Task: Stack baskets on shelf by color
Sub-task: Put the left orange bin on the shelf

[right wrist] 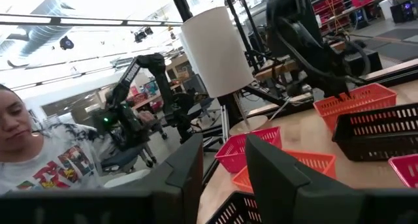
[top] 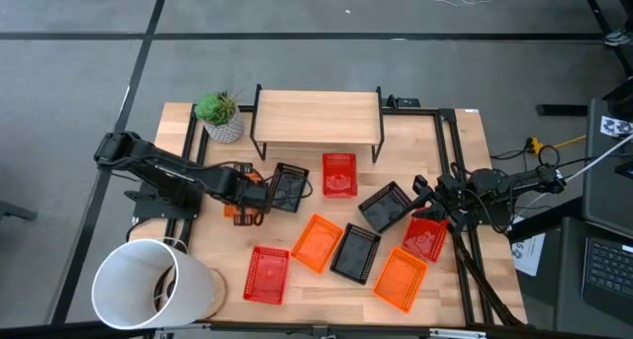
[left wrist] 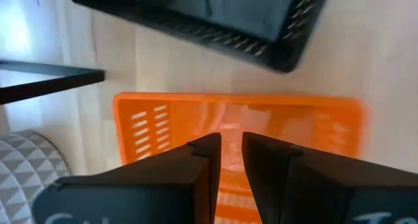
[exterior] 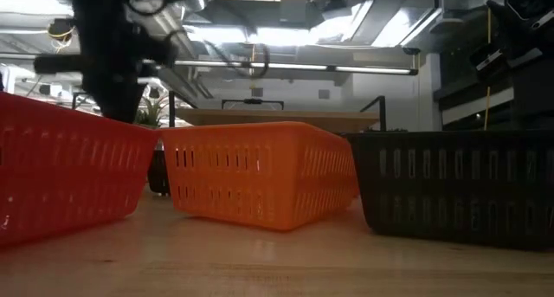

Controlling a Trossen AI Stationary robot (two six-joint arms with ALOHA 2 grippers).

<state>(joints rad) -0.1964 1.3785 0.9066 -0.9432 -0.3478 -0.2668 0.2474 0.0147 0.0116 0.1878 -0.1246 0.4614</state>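
High view: left gripper (top: 249,207) sits over an orange basket (top: 240,211) near the table's left-middle, fingers slightly apart, not touching it. Just beside the gripper, toward table centre, a black basket (top: 288,187) lies tilted. Shelf (top: 318,117) is at the far side, bare on top; a red basket (top: 339,174) sits on the tabletop just in front of it. Small potted plant (top: 221,116) stands left of the shelf; white bucket (top: 148,283) at the near left corner. Right gripper (top: 423,193) waits at the right, nothing in it, fingers apart, beside another black basket (top: 386,207), w/ a red basket (top: 426,237) just below the arm. Near row, well apart from both grippers: red (top: 266,275), orange (top: 317,243), black (top: 355,253), orange (top: 401,279).

Low view: red basket wall (exterior: 65,171) at left, orange one (exterior: 260,183) mid, black one (exterior: 459,186) right, all on the table. Dark arm (exterior: 112,46) comes down behind the red one; gripper itself visible just above its rim.

Left wrist view: own fingers (left wrist: 202,160) stand close together, narrow gap, held above the orange basket; black basket (left wrist: 209,18) just beyond it.

Right wrist view: own fingers (right wrist: 189,168) apart, empty. Beyond: baskets, bucket (right wrist: 215,51), a person (right wrist: 46,159) in the room behind.
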